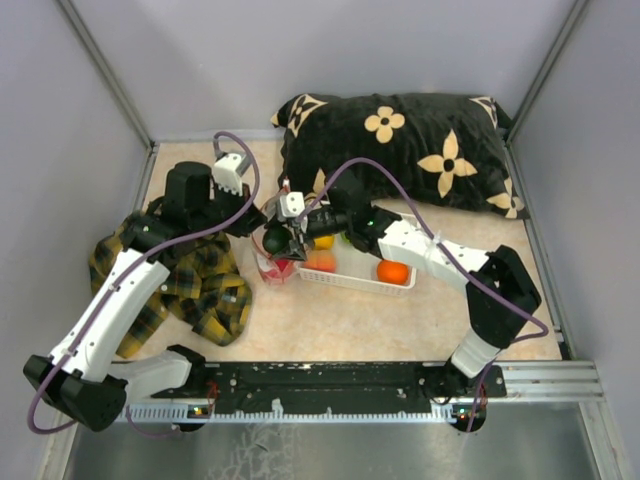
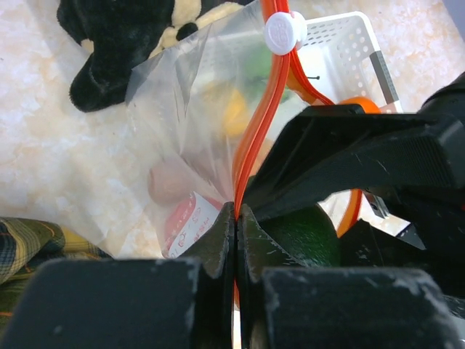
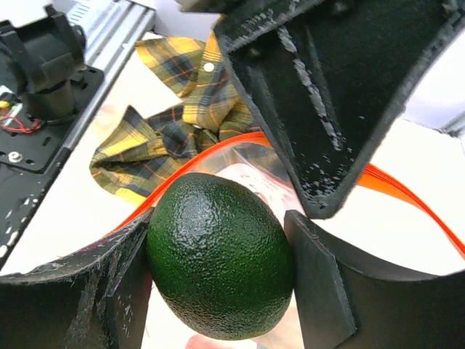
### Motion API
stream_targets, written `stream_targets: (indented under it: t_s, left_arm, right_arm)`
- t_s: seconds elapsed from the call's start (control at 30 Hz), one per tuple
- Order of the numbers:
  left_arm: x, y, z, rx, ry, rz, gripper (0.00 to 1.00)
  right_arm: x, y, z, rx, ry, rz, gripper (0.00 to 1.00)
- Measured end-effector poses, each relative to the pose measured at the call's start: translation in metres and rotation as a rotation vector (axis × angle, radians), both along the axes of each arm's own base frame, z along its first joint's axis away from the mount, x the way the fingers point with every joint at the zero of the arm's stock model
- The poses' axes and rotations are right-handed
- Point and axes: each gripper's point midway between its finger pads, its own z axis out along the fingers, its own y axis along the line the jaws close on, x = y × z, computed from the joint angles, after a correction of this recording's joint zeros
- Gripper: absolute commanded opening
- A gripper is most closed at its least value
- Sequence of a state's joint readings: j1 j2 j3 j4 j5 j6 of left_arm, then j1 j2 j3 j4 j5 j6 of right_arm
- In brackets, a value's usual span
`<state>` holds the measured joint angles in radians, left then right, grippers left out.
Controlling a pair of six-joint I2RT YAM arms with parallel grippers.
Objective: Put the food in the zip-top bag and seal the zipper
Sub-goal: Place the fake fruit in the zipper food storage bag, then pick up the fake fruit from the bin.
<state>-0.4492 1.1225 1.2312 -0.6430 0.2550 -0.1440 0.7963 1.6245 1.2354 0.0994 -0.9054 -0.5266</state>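
Red-orange zipper (image 2: pixel 253 142) in L wrist view is pinched flat between the L gripper (image 2: pixel 237 218) fingers, jaws fully together on the strip. White slider (image 2: pixel 285 33) sits at the strip's 12 o'clock end. Clear zip-top bag (image 2: pixel 182 116) film spreads toward 9 o'clock. Dark green fruit (image 2: pixel 309 236) shows just at 3 o'clock of the fingertips.

R wrist view: R gripper (image 3: pixel 218 243) clamps the dark green fruit btwn both fingers, over the open bag mouth. Zipper curves from 9 to 3 o'clock behind it. Plaid cloth (image 3: pixel 171 138) at 11 o'clock.

Top view: both grippers meet over the bag, which stands just beside the 9 o'clock end of a white basket (image 1: pixel 350 281). In the basket: orange fruit (image 1: pixel 393 272) at 3 o'clock end, peach fruit (image 1: pixel 320 262) at 9 o'clock end, yellow fruit (image 1: pixel 323 241) by the 11 o'clock corner. Black flowered pillow (image 1: pixel 400 140) at 12 o'clock.
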Motion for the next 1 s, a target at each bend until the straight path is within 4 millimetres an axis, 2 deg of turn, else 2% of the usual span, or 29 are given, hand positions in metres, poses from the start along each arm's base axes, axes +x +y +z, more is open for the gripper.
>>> stream_targets:
  t_s: [0.17, 0.63, 0.8, 1.0]
  left_arm:
    - [-0.001, -0.002, 0.001, -0.005, -0.002, -0.009, 0.0]
    - [0.002, 0.001, 0.0, -0.002, 0.005, 0.024, 0.0]
    - [0.005, 0.004, -0.002, 0.003, 0.01, 0.06, 0.0]
    - [0.007, 0.006, -0.006, 0.007, 0.02, 0.08, 0.0]
  right_arm:
    - [0.012, 0.002, 0.003, 0.033, -0.014, -0.071, 0.74]
    - [0.04, -0.005, 0.03, 0.102, -0.042, -0.265, 0.75]
    - [0.038, -0.015, 0.044, 0.123, 0.003, -0.327, 0.75]
    - [0.021, -0.04, 0.063, 0.133, 0.069, -0.433, 0.73]
